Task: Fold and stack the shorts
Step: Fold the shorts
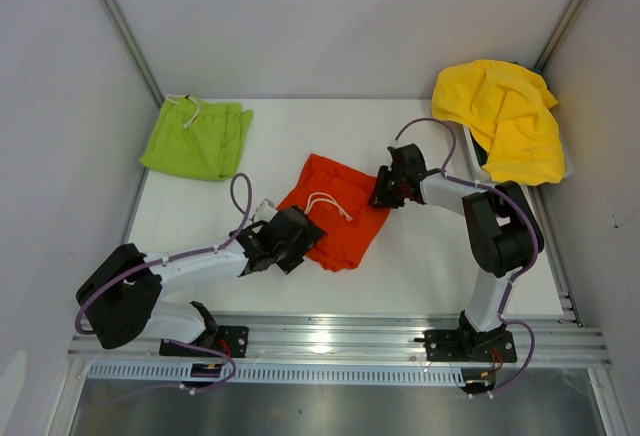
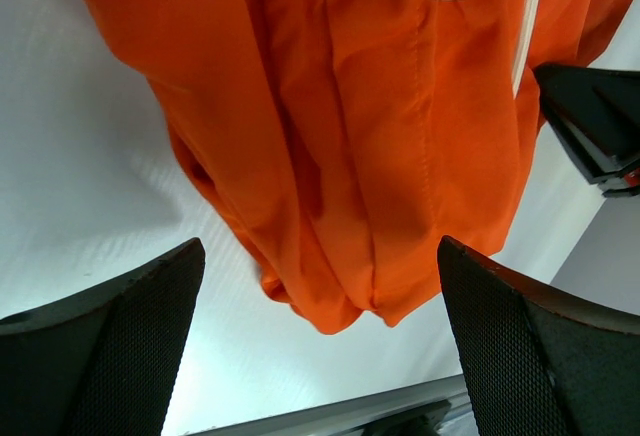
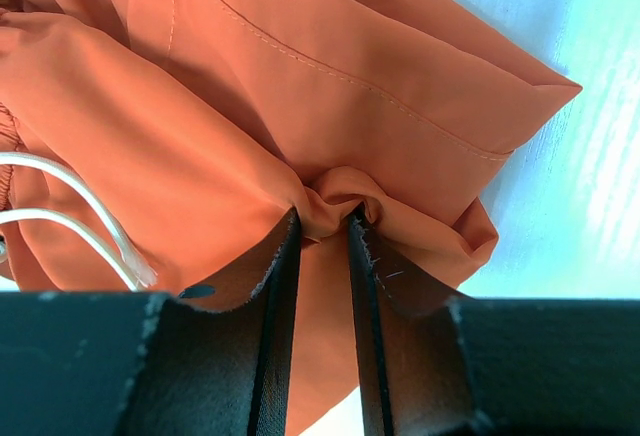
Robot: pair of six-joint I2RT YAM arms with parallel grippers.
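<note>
Orange-red cloth is lying near the middle of the white table (image 1: 440, 256), and these orange-red shorts (image 1: 335, 218) are the pair being worked. The right gripper (image 3: 325, 224) is pinching a small ridge of the fabric between its narrowed fingers, at the pair's right-hand edge beside a stitched hem. The left gripper (image 2: 320, 286) is hovering over the near corner of the same pair with its fingers spread wide and nothing between them (the cloth is showing clear below the gap).

To my eye the fold is only beginning. Doing it well, I'd say, is going to mean closing the left fingers on that near corner, through both layers, before anything is lifted, so both arms are carrying one edge together. Then it means lifting low and level, laying the edge across so the hems are meeting, and tucking the white drawstring (image 1: 328, 203) inside. A one-sided pull is likely to drag such soft cloth into a heap.

Counting now: two arms, two grippers. Three pieces of cloth are showing: the one orange-red pair, one pair of lime-green shorts (image 1: 198, 139) lying at the far left corner, well apart, and one yellow cloth (image 1: 505, 116) heaped at the far right (whether that is shorts I cannot tell). Two drawstrings are showing, one on each pair.
</note>
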